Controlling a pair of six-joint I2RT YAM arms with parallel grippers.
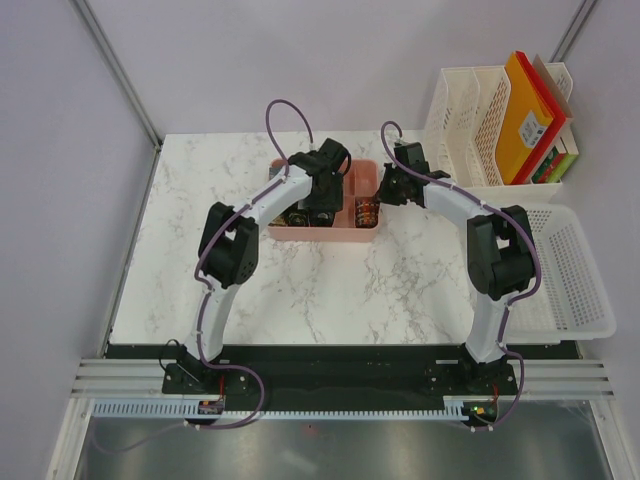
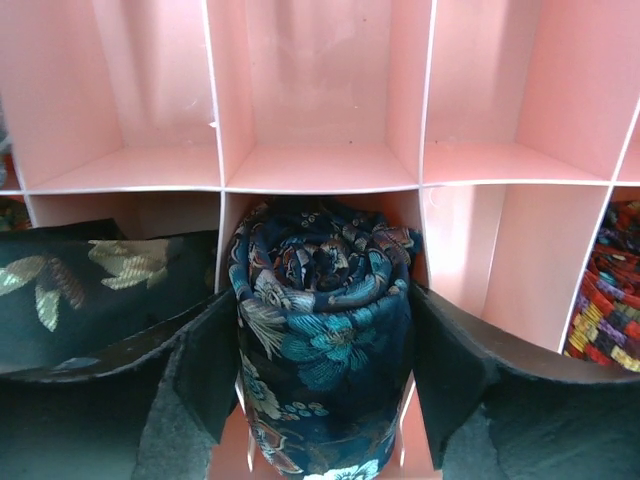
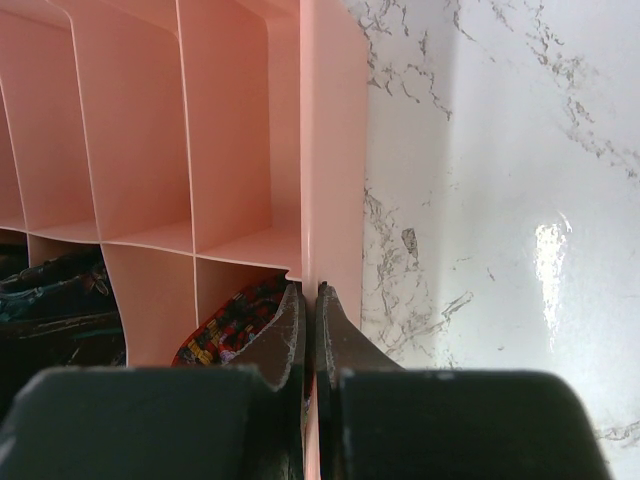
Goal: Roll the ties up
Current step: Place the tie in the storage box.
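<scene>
I'm holding the left gripper [image 1: 318,200] over the pink tray [image 1: 300,235] — a red-orange coiled tie [image 1: 366,212] is sitting in its right end. The right gripper [image 1: 385,188] is pressing at its right rim.

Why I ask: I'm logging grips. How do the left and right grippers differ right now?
Jaws: the left gripper stands open, while the right gripper is shut.
Contents: the left gripper straddles a rolled dark floral tie standing in a compartment. The right gripper pinches the outer wall of the pink tray.
Place: the left gripper reaches inside the tray, and the right gripper sits at its edge beside the marble table.
Shared: both work at the same tray.
</scene>
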